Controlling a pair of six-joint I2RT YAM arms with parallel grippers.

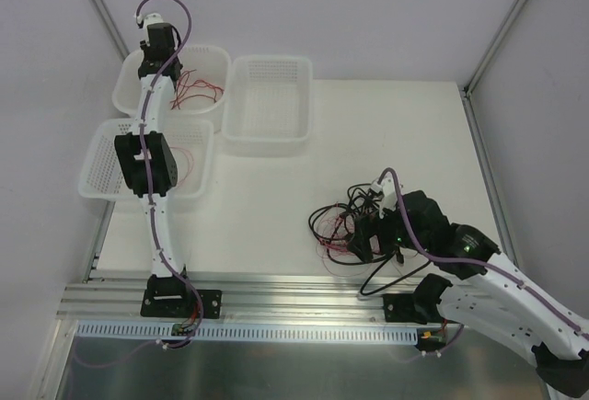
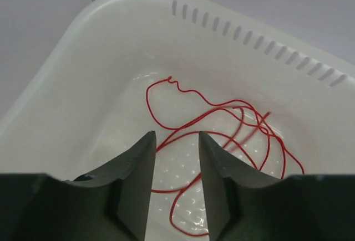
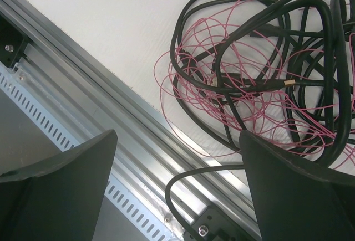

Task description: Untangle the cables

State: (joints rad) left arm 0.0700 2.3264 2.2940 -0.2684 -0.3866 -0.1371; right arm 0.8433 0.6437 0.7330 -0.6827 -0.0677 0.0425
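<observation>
Two heaps from above: black-and-red tangle (image 1: 345, 221) at 5 o'clock beside right gripper (image 1: 373, 234); loose red wire (image 1: 196, 87) in far-left basket (image 1: 213, 51) at 11.
Left wrist: left gripper (image 2: 176, 141) parted, empty, wire just beneath.
Right wrist: fingers spread wide, empty; tangle at 1 o'clock, nearer this arm.

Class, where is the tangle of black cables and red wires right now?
Top view: the tangle lies on the table's near right side, by the right tool, just beyond the metal rail.
</observation>
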